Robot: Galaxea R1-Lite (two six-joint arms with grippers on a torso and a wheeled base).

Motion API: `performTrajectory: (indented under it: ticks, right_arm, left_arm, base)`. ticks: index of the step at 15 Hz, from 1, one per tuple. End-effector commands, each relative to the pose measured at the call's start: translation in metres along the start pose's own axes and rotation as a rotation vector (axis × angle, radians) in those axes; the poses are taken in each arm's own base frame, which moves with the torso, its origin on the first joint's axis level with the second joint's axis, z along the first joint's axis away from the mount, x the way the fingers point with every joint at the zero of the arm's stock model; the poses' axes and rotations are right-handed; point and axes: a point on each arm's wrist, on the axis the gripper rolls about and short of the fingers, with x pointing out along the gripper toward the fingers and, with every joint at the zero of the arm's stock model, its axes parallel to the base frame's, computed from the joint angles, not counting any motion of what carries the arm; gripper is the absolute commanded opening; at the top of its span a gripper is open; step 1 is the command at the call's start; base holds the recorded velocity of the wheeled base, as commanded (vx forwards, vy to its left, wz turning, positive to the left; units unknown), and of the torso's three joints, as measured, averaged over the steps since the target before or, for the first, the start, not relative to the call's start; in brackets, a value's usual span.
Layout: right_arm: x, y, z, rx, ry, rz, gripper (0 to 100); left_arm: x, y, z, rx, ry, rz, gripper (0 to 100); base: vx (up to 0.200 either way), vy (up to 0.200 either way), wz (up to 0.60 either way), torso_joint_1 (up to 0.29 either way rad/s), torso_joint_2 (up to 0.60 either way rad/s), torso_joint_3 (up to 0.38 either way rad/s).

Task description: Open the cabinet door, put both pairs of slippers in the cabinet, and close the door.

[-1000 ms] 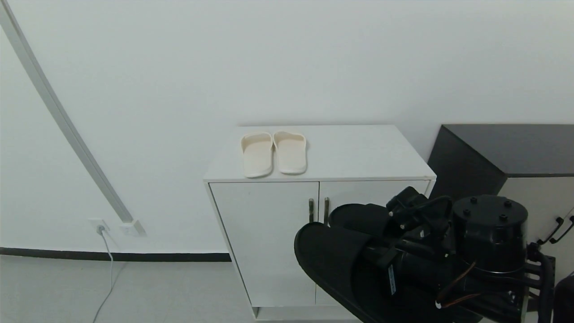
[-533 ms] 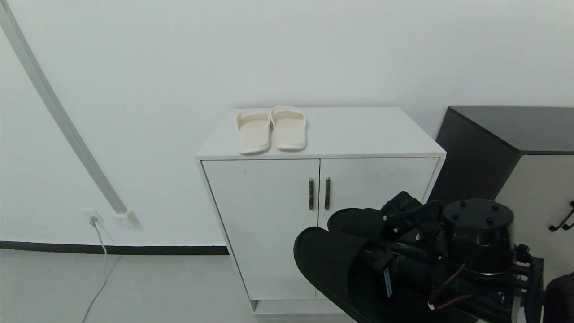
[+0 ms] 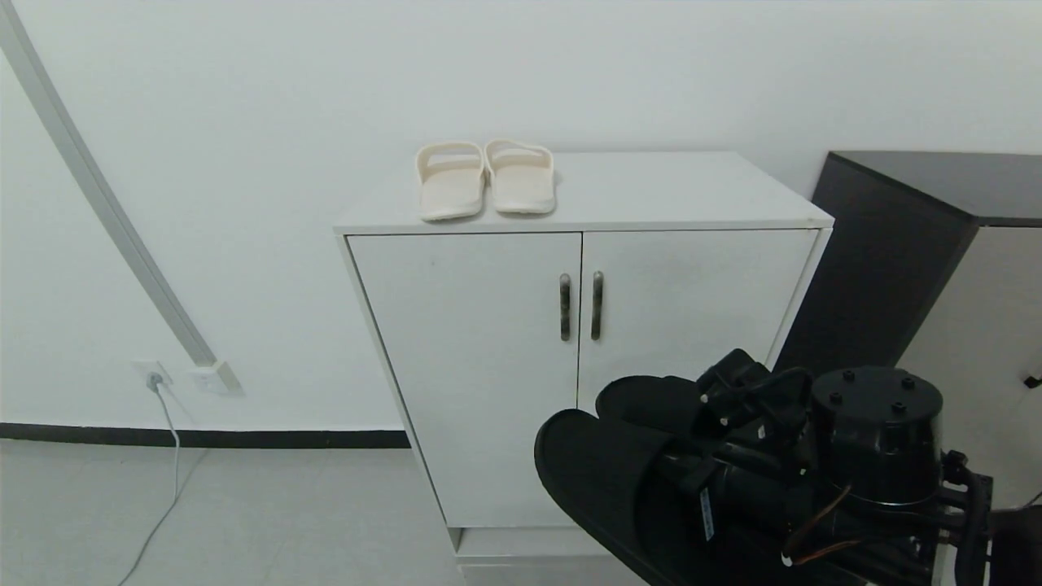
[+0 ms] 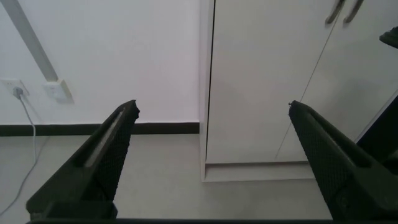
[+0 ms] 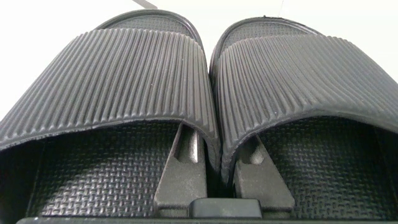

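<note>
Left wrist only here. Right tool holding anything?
Observer: Yes. Right tool is shut on the black slippers, one finger inside each.
Operator: Other pair?
Observer: Cream slippers sit side by side on the cabinet top, toward its left end.
Operator: Where's the black pair against the doors?
Observer: In the head view it overlaps the right door, below the handles.
</note>
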Motion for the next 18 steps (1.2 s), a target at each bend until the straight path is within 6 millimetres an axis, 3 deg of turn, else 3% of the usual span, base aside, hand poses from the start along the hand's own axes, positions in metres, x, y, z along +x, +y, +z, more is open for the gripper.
performTrajectory:
  ticks: [1,14,16,17,18]
  right_arm:
    - [0.0,0.0,-0.001,0.0,0.002,0.0,0]
    - [0.003,0.0,-0.006,-0.014,0.017,0.002,0]
    - [0.003,0.0,-0.006,-0.013,0.017,0.002,0]
    - [0.003,0.0,-0.007,-0.013,0.021,0.002,0]
    - [0.003,0.0,-0.007,-0.013,0.021,0.002,0]
  left_arm:
    - [0.0,0.0,0.0,0.0,0.001,0.0,100]
    - [-0.001,0.0,0.003,0.0,-0.016,-0.004,100]
    - [-0.013,0.0,0.054,-0.083,-0.136,-0.024,100]
    - [-0.011,0.0,0.075,-0.1,-0.113,-0.058,100]
    - [-0.001,-0.002,0.082,-0.1,-0.058,-0.11,100]
  base:
    - [0.0,0.0,0.0,-0.159,0.48,0.334]
    - [0.0,0.0,0.0,-0.079,0.43,0.348]
    - [0.0,0.0,0.0,0.0,0.09,0.085]
    - [0.0,0.0,0.0,0.0,0.0,0.0]
    - [0.0,0.0,0.0,0.0,0.0,0.0]
